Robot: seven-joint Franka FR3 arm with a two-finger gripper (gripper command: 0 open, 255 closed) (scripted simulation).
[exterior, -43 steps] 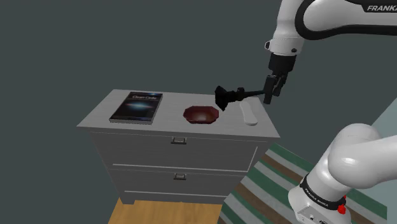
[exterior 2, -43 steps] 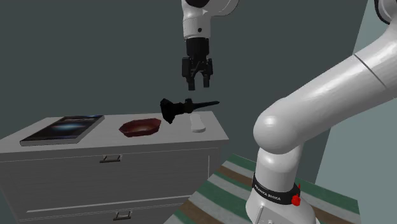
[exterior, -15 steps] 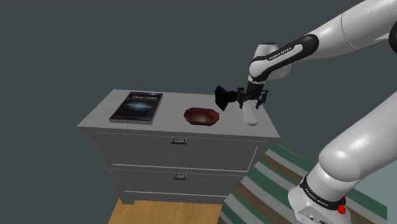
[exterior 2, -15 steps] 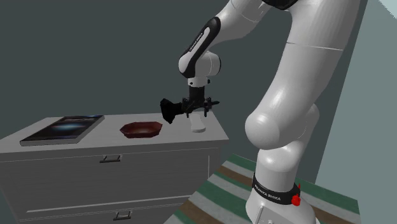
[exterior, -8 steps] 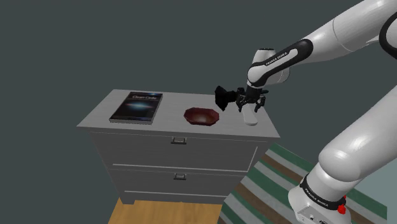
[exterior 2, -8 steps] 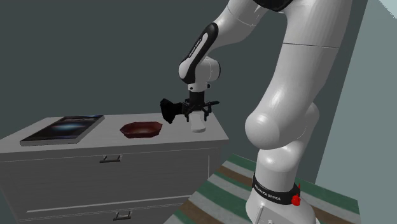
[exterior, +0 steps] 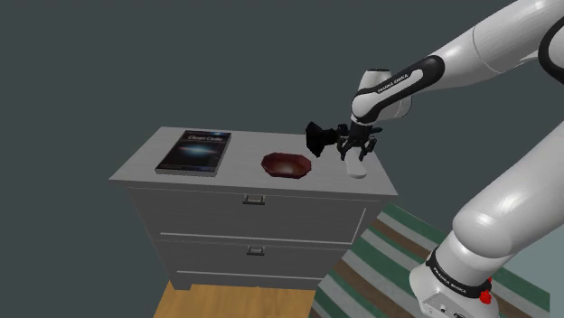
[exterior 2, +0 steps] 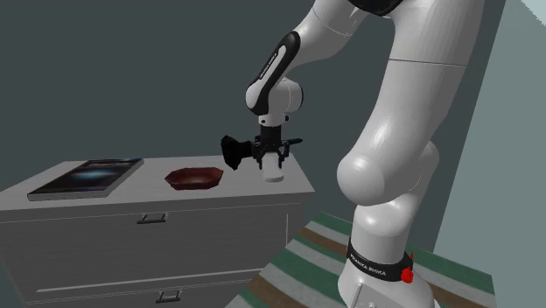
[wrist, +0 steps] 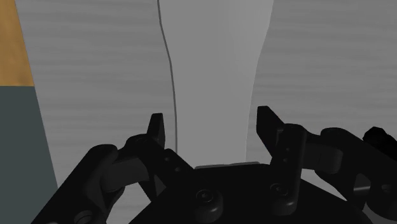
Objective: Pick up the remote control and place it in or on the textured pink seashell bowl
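The remote control [exterior: 355,167] is a plain white slab lying flat on the dresser top [exterior: 145,161], near its end at the shoulder view's right. My black gripper [exterior: 353,155] points down over it, and in the wrist view the fingers [wrist: 156,129] stand open on both long sides of the remote [wrist: 213,76], with a gap at each, so the gripper [wrist: 211,121] is not yet shut on it. The remote [exterior 2: 275,174] still rests on the dresser. The bowl [exterior: 286,163] is dark red with a faceted rim and stands a short way off toward the book; it is empty [exterior 2: 194,178].
A black, odd-shaped object [exterior: 318,137] stands just behind the bowl, close beside my gripper [exterior 2: 272,157]. A dark book [exterior: 194,151] lies at the dresser's far end. The dresser edge is near the remote, with a striped rug [exterior: 380,262] and wooden floor [exterior: 226,303] below.
Over the last second the gripper sank the last bit onto the remote, and its fingers are still open, apart from the remote's sides. The remote itself has not moved.
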